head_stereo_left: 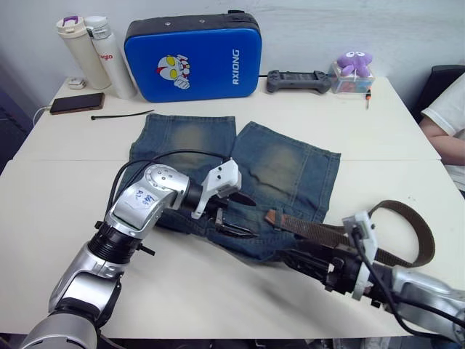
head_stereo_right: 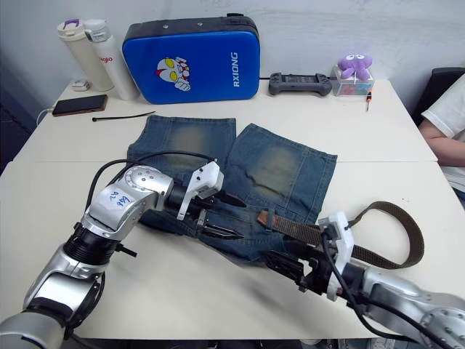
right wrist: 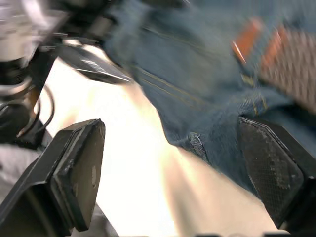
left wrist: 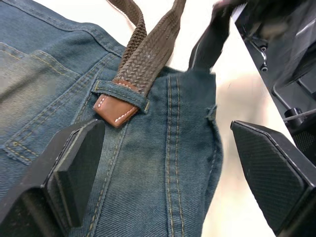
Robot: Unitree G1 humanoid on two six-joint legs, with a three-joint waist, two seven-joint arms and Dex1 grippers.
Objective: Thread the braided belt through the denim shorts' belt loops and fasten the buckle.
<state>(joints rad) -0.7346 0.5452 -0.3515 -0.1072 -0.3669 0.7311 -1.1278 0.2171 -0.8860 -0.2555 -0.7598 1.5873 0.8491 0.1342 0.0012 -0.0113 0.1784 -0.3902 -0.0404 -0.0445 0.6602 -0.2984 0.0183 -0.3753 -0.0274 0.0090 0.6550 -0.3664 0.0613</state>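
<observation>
While both pincers gape, the braided belt's (left wrist: 140, 59) tip lies between left pincer (left wrist: 168, 163) and right pincer (head_stereo_left: 294, 258).

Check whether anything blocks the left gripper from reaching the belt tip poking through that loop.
Nothing visible does. The left gripper is open over the denim shorts, and the leather tip of the braided belt lies just past one belt loop, ahead of the fingers with bare denim between.

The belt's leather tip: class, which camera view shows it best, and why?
The left wrist view: the leather tip sits close up, poking out from under a belt loop on the denim shorts. Both eye views show it small beside the waistband; the right wrist view shows it blurred.
</observation>
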